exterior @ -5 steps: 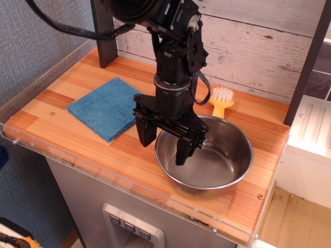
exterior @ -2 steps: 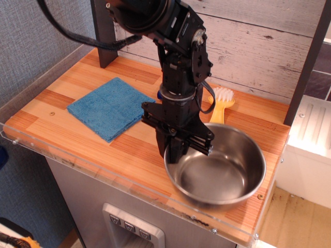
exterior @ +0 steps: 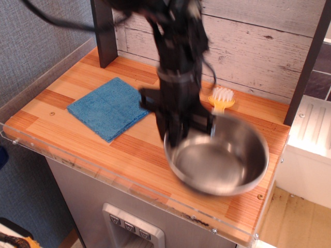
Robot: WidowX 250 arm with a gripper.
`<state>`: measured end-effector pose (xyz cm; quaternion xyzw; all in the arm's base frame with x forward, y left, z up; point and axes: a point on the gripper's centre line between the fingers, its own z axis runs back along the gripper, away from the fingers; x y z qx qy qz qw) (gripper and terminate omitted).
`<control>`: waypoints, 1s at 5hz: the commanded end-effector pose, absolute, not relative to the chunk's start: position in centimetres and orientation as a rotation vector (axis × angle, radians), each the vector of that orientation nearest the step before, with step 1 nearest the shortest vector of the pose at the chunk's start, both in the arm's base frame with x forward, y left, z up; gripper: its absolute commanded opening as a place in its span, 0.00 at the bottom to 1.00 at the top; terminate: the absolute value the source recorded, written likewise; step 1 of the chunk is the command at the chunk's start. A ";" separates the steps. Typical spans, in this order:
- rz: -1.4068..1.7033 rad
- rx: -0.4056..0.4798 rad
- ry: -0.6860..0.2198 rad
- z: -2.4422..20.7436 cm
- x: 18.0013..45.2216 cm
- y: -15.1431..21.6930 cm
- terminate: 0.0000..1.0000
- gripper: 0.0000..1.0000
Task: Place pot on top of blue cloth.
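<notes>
On the tabletop (exterior: 62, 135): a clear lip is running along the near edge, and bare wood is lying between the blue cloth (exterior: 107, 107) and the pot (exterior: 217, 161).
Pot position: I am holding it at the right side, its left rim under my end effector (exterior: 178, 135).
End effector: clamped on that rim.
Pot look: shiny steel, motion-blurred, seemingly tilted.
Behind: a yellow brush (exterior: 221, 99).

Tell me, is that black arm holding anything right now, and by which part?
Yes: the gripper holds the steel pot by its near-left rim, fingers shut over the edge. The picture is blurred, so the exact pinch is unclear.
</notes>
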<state>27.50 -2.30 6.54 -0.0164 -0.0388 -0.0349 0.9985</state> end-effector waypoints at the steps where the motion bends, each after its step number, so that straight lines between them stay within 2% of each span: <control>1: 0.197 0.006 -0.179 10.8 27.4 7.6 0.00 0.00; 2: 0.282 0.011 -0.151 9.6 26.8 12.6 0.00 0.00; 3: 0.343 0.013 -0.137 8.5 27.1 15.7 0.00 0.00; 5: 0.362 0.000 -0.123 6.4 28.8 16.2 0.00 0.00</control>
